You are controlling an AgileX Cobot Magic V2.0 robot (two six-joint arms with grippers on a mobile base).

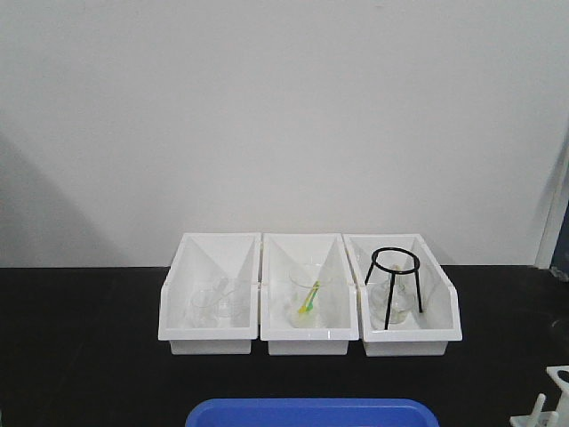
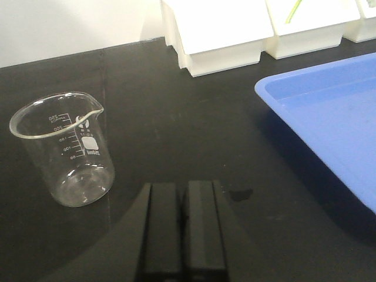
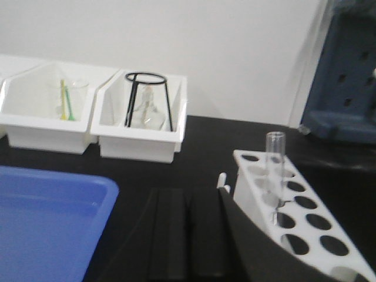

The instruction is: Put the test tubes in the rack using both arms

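The white rack (image 3: 305, 220) stands at the right on the black table, with one clear test tube (image 3: 274, 170) upright in a hole of its top plate. A corner of the rack shows at the front view's lower right (image 1: 547, 409). My right gripper (image 3: 187, 202) is shut and empty, just left of the rack, its pegs (image 3: 222, 181) beside the right finger. My left gripper (image 2: 182, 197) is shut and empty above the table, right of an empty glass beaker (image 2: 64, 153). No other test tubes show.
A blue tray (image 1: 311, 412) lies at the table's front middle, also in the left wrist view (image 2: 329, 111) and right wrist view (image 3: 47, 217). Three white bins (image 1: 307, 298) stand at the back with glassware; the right one holds a black tripod stand (image 1: 394, 276). A blue object (image 3: 346, 88) stands far right.
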